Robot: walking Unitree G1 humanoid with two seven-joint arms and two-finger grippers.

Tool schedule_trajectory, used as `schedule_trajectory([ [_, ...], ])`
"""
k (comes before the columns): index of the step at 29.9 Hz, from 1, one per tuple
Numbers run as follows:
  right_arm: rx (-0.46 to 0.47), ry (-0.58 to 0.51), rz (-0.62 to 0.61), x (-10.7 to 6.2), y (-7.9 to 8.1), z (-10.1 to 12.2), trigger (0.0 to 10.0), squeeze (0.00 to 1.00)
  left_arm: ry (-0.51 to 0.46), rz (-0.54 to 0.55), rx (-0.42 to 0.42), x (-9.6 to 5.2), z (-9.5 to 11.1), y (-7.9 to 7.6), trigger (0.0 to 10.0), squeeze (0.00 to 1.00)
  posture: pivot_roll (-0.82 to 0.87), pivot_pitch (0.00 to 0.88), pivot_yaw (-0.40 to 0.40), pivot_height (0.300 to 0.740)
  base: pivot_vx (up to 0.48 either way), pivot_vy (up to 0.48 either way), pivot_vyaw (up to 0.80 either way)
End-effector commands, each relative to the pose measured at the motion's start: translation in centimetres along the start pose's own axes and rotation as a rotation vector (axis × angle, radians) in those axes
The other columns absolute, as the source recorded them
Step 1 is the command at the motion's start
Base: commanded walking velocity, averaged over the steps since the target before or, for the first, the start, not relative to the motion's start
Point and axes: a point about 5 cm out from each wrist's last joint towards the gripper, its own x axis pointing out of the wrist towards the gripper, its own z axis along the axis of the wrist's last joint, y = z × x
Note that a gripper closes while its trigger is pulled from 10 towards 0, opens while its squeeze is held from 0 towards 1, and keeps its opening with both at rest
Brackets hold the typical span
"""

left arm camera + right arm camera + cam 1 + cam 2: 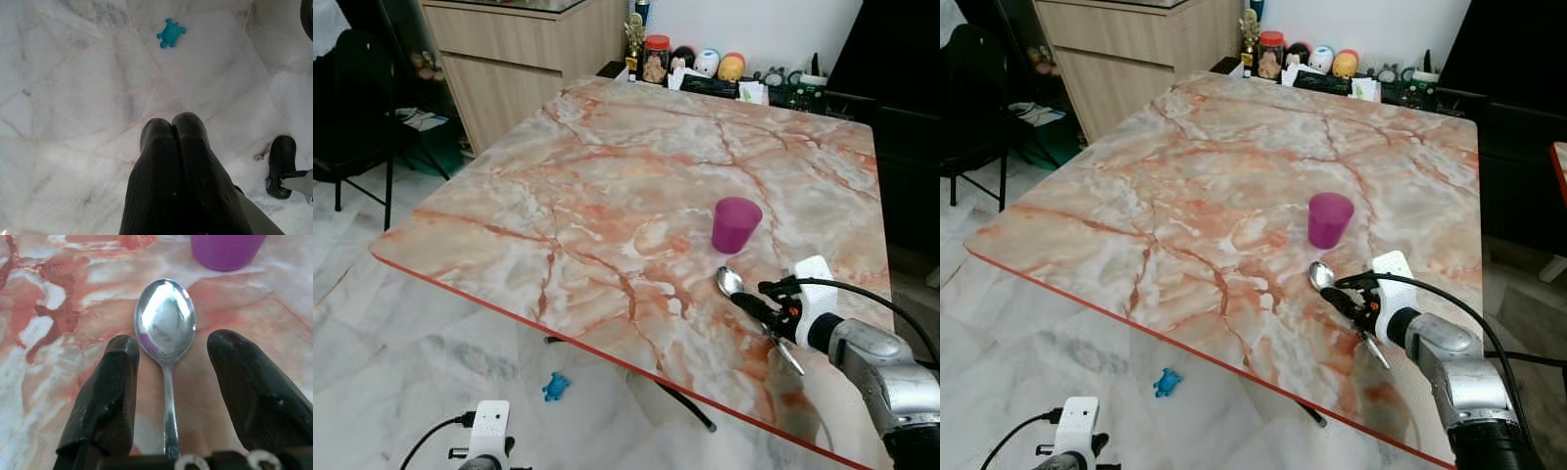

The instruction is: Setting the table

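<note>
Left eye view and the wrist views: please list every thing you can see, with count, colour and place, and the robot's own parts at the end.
Marble-patterned table top: one, orange and white, centre.
Purple plastic cup: one, upright on the table, just beyond the spoon.
Shiny metal spoon: one, silver, flat on the table between the right jaws.
Small turtle-shaped toy: one, teal, on the floor.
Wooden cabinet: one, beige, far left.
Jars and figurines: several, mixed colours, beyond the table's far edge.
Right gripper: jaws open astride the spoon handle.
Left gripper: jaws shut, over the floor.

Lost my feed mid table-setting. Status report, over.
Right gripper over the table, jaws open astride spoon. Spoon flat beside purple cup. Left gripper shut, hanging over floor. Nothing blocking.
</note>
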Motion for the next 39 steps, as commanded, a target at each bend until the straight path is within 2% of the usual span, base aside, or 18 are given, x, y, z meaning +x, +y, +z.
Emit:
schedule_trajectory([
  [1,-0.021,0.014,0.011,0.2,0.2,-0.1,10.0,0.0,0.023,-0.001,-0.002,-0.1,-0.5,0.1,10.0,0.0,0.05,0.053,0.002,0.74,0.0,0.0,0.0],
  [7,-0.034,0.04,0.008,0.2,0.3,-0.8,10.0,0.0,0.022,-0.003,-0.001,-0.1,-0.4,0.0,10.0,0.0,0.05,0.05,-0.002,0.74,0.0,0.0,0.0],
  [22,-0.091,0.052,0.009,-1.1,0.8,-0.8,10.0,0.0,0.027,-0.006,-0.004,-0.1,-0.5,-0.1,10.0,0.0,0.04,0.056,-0.002,0.74,0.0,0.0,0.0],
  [27,-0.067,0.063,-0.035,-1.1,0.4,-1.2,10.0,0.0,0.03,-0.007,-0.008,-0.1,-0.7,-0.2,10.0,0.0,0.05,0.062,-0.005,0.74,0.0,0.0,0.0],
  [32,-0.07,0.071,-0.039,-1.0,0.3,-1.4,10.0,0.0,0.031,-0.003,-0.008,-0.1,-0.7,-0.1,10.0,0.0,0.05,0.066,-0.004,0.74,0.0,0.0,0.0],
  [37,-0.034,0.073,-0.047,-0.6,0.3,-1.9,10.0,0.0,0.032,0.002,-0.007,-0.1,-0.8,0.1,10.0,0.0,0.05,0.071,-0.001,0.74,0.0,0.0,0.0],
  [38,-0.024,0.07,-0.04,-0.4,0.5,-2.0,8.4,0.0,0.033,0.004,-0.006,-0.1,-0.8,0.2,10.0,0.0,0.05,0.071,0.0,0.74,0.0,0.0,0.0],
  [39,-0.021,0.069,-0.04,-0.3,0.6,-2.1,8.0,0.0,0.034,0.004,-0.006,-0.1,-0.8,0.2,10.0,0.0,0.05,0.072,0.0,0.74,0.0,0.0,0.0],
])
